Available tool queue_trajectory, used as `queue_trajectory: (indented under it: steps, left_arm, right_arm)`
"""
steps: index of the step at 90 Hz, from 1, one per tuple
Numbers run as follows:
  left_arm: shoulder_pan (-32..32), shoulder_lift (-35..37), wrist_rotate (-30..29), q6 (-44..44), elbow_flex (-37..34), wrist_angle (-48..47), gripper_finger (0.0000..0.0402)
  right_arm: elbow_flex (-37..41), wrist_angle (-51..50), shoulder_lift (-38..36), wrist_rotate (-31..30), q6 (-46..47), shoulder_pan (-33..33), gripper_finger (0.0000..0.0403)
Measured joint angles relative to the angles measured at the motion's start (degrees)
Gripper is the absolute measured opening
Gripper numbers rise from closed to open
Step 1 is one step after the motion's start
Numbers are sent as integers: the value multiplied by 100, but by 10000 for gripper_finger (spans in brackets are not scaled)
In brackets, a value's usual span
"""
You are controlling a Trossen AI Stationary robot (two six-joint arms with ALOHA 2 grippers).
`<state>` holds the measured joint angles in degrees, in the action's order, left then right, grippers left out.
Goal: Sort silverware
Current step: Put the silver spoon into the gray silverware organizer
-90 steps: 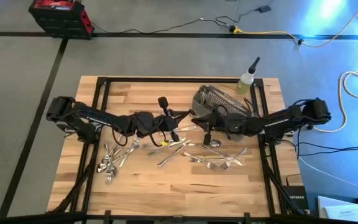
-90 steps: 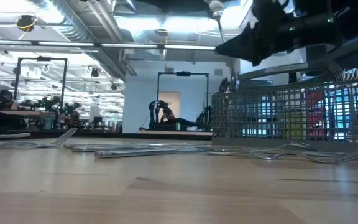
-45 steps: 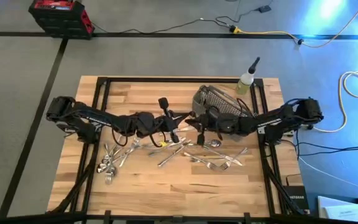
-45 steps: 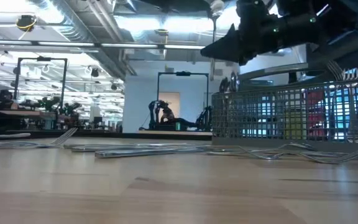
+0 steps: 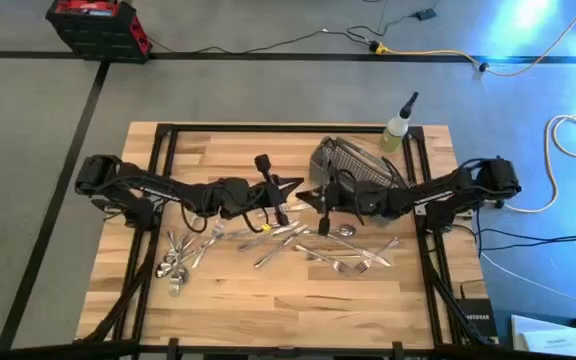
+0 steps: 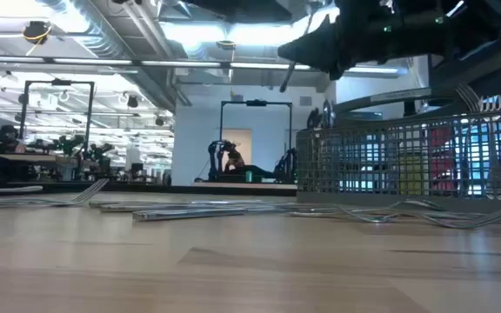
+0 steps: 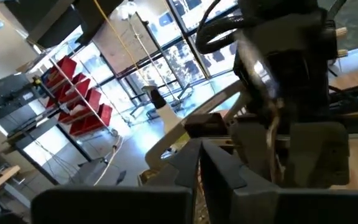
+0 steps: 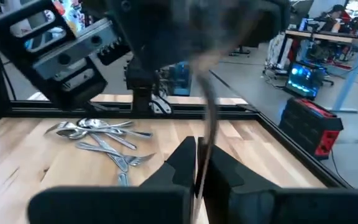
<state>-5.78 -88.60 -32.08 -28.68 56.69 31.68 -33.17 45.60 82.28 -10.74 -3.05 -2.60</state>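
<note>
The silverware (image 5: 298,240) is lying scattered on the wooden table (image 5: 228,300) in front of the mesh basket (image 5: 353,160): a bunch of spoons and forks (image 5: 178,258) toward the left arm's side, a few loose pieces (image 5: 278,240) in the middle, and several forks (image 5: 353,260) nearer the basket. In the low view the pieces are lying flat on the table (image 6: 233,261) beside the basket (image 6: 407,165), and a few handles (image 6: 485,139) are standing inside it.

The right gripper (image 5: 313,195) is hovering above the table just beside the basket's near corner, its fingers (image 8: 188,162) pinched nearly together on a thin metal piece (image 8: 209,118) that is sticking up between them; the piece is blurred, so fork or spoon cannot be told.

The left gripper (image 5: 288,188) is facing the right one across a small gap, above the middle pieces. Its fingers (image 7: 194,168) are standing narrow, close together; whether anything is between them cannot be told.

A squeeze bottle (image 5: 398,125) is standing on the table behind the basket.
</note>
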Motion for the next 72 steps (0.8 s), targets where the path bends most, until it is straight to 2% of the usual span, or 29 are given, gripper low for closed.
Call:
queue_trajectory:
  steps: [10,28,34,45,56,72]
  left_arm:
    - [-13,0,-113,-289,0,-39,0]
    - [-132,0,-960,-608,0,-409,0]
    - [-158,0,-1329,-394,-2,-773,0]
    - [-122,0,-2124,533,-2,-1609,0]
    - [-14,0,-2079,1320,-79,-2341,0]
    - [9,0,-1831,2044,-755,-2167,0]
  right_arm:
    - [0,-37,0,-2,0,1,0]
    - [4,-55,-53,-82,3,-1,0]
    - [5,-165,-133,-179,4,1,0]
    - [7,-457,-388,-417,-10,56,0]
    - [9,-698,-690,-662,-17,233,0]
    - [9,-1163,-999,-817,34,727,0]
